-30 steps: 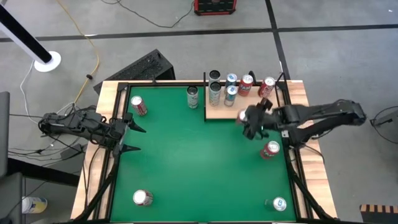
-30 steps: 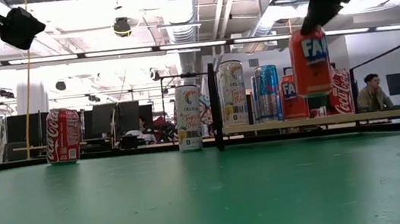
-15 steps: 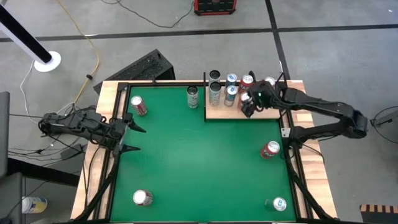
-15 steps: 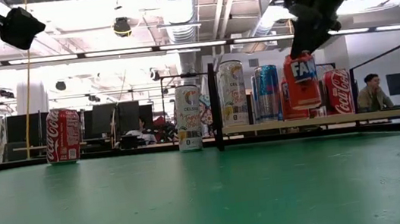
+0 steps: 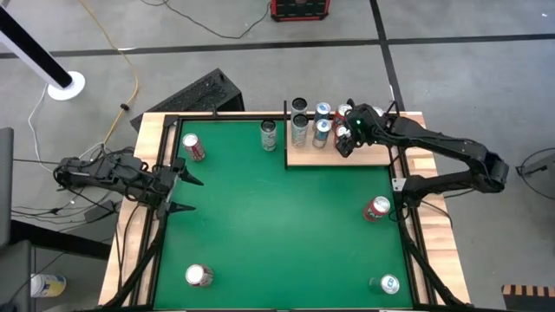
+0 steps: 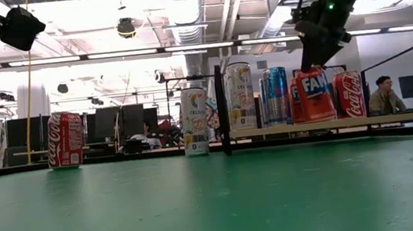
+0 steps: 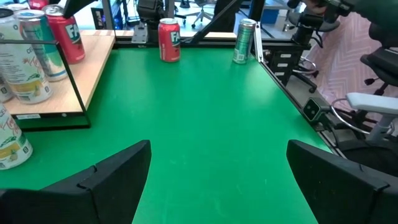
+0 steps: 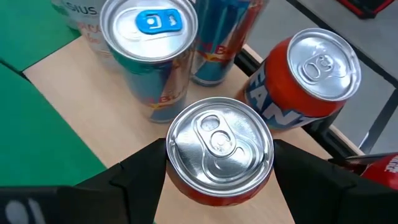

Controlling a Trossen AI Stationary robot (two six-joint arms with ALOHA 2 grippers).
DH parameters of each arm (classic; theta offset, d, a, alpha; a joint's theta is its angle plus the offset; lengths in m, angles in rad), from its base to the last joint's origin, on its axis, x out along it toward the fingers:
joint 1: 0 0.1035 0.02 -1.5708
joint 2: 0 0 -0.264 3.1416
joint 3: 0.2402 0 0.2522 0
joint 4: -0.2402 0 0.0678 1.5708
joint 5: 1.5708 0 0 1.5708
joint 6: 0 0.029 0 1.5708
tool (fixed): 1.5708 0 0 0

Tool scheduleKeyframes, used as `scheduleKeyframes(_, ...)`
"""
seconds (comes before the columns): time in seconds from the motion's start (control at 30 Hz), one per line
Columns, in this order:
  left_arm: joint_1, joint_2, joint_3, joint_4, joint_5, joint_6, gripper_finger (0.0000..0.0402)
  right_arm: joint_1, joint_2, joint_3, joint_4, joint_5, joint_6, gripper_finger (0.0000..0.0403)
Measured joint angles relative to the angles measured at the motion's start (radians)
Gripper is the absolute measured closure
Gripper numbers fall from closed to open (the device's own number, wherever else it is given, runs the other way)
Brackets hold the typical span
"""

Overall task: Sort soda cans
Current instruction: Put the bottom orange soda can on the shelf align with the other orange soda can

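Note:
My right gripper [image 5: 347, 139] is shut on an orange-red can [image 8: 219, 149] at the wooden platform [image 5: 373, 158] by the table's far right; the can also shows in the low view [image 6: 312, 96]. Several cans [image 5: 323, 130] stand upright on the platform beside it, among them a blue one [image 8: 152, 37] and another orange-red one [image 8: 311, 74]. My left gripper [image 5: 191, 194] is open and empty at the table's left edge; its fingers stand wide apart in the left wrist view [image 7: 217, 155]. My right gripper pinches the can's upper side wall [image 8: 186, 180], just under the silver top, between its two fingers [image 8: 137, 171]. The fingers come from above, pointing down. The can hangs nearly upright with its base [image 6: 315, 119] at the platform's surface; whether it rests there, I cannot tell.
Loose cans stand on the green mat: a red one [image 5: 192, 147] far left, a pale one [image 5: 269, 134] at the far middle, a red one [image 5: 375, 208] at the right, a red one [image 5: 199, 276] near left, a teal one [image 5: 389, 283] near right. The mat's middle [image 5: 277, 225] is bare.
My right gripper has carried the orange-red can from above the mat toward the table's far edge and down, in among the cans on the wooden platform. The can has stayed nearly upright in the hold.

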Motion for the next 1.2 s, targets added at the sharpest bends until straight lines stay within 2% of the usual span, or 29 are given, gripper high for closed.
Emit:
scheduleKeyframes(0.63, 0.000, 0.000, 0.000, 0.000, -0.001, -0.002, 0.0042, -0.039, -0.004, -0.044, 0.043, -0.041, 0.026, 0.0100)
scheduleKeyframes(1.0, 0.000, 0.000, 0.000, 0.000, -0.002, -0.002, 0.0042, -0.039, 0.001, -0.043, 0.023, -0.023, 0.028, 0.0048)
scheduleKeyframes(1.2, 0.000, 0.000, 0.000, 0.000, -0.002, -0.002, 0.0042, -0.038, 0.000, 0.032, 0.011, -0.023, 0.017, 0.0044)
